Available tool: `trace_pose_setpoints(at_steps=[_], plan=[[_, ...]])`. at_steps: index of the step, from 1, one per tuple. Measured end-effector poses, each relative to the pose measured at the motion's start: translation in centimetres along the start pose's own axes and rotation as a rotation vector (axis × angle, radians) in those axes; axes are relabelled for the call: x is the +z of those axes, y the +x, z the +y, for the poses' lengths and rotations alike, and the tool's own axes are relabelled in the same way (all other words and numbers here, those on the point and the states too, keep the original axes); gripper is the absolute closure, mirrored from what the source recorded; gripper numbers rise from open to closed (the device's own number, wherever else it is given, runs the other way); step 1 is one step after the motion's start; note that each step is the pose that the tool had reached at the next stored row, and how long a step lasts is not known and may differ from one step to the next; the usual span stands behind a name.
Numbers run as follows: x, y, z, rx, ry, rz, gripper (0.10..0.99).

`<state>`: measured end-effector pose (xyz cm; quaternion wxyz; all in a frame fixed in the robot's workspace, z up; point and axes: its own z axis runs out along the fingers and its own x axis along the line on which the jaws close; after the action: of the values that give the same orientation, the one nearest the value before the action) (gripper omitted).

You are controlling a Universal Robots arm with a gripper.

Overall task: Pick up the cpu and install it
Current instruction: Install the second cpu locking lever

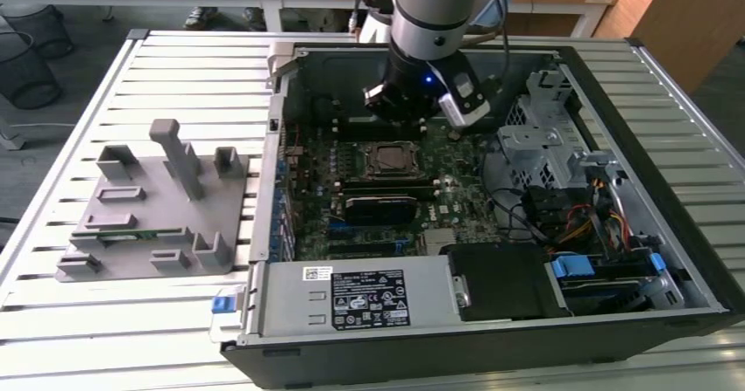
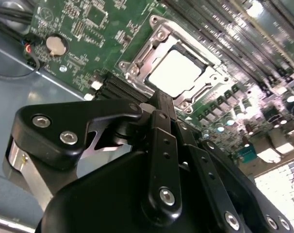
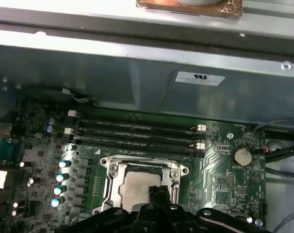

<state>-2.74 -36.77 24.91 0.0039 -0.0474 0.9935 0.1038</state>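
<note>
Silvery square cpu sits flat in its metal-framed socket.

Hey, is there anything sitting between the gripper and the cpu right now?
Nothing visible does. The cpu already lies in the motherboard socket, its silvery top bare in both wrist views. The gripper is above the socket's edge, with open air between it and the chip.

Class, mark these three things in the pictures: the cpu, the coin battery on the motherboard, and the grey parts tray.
cpu (image 2: 176, 73), second wrist view, on the middle of its bright metal top, seated in the socket.
coin battery (image 3: 242, 156), first wrist view, on its round face.
grey tray (image 1: 117, 238), exterior view, on its flat base.
</note>
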Motion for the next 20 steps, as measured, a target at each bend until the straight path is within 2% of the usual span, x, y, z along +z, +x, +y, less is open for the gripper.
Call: trace_pose_setpoints(at_steps=[4, 10, 12, 14, 15, 20], plan=[[-0.06, 0.0, -0.31, 0.004, -0.001, 0.01, 0.98], [-0.18, 0.06, -0.9, 0.004, 0.0, 0.0105, 0.98], [-0.19, 0.07, -1.01, 0.005, 0.011, 0.0114, 0.98], [-0.2, 0.07, -1.02, 0.005, 0.043, 0.0147, 0.98], [-0.19, 0.07, -1.05, 0.005, 0.053, 0.0156, 0.98], [-0.29, 0.14, -1.72, 0.005, 0.055, 0.0158, 0.98]])
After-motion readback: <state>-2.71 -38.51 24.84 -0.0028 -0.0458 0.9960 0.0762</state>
